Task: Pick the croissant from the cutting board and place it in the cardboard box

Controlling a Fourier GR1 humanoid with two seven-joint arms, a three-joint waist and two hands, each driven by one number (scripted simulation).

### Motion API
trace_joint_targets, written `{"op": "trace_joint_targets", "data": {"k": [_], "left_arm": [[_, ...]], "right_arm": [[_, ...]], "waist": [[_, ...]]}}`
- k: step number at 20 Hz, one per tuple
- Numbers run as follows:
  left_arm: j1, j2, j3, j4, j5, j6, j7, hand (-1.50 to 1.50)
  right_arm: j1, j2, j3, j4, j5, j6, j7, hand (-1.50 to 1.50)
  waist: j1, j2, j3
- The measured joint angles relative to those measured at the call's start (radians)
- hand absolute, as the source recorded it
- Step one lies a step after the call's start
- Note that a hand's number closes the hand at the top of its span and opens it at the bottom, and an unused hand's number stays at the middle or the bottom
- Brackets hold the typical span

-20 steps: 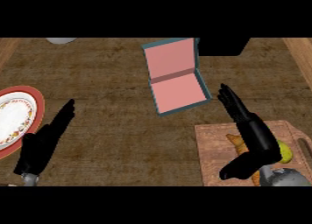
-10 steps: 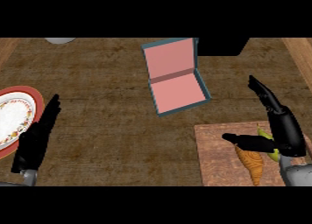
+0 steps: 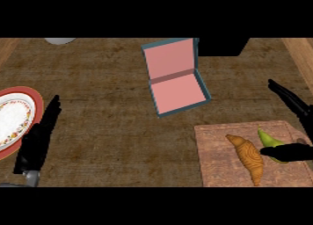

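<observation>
The right hand hovers spread over the cutting board, thumb beside the golden, untouched croissant

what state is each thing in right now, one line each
cardboard box: lid open, pink inside, nothing in it
croissant: lying on the cutting board, not held
cutting board: flat on the counter, carrying croissant and pear
pear: lying beside the croissant, thumb of right hand over it
plate: on the counter at left, nothing on it
right hand: open, above the board's right edge
left hand: open, resting beside the plate
</observation>
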Motion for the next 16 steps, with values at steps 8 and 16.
{"op": "trace_joint_targets", "data": {"k": [8,16], "left_arm": [[-0.003,-0.007,0.001,-0.010,-0.011,0.002,0.014,0.00],[-0.011,-0.024,0.040,0.021,-0.017,-0.032,-0.011,0.00]], "right_arm": [[0.007,-0.216,0.138,-0.138,0.175,0.241,0.276,-1.50],[0.020,-0.157,0.242,-0.289,0.271,0.408,0.563,-1.50]], "waist": [[0.002,-0.001,-0.001],[0.004,0.002,0.001]]}}
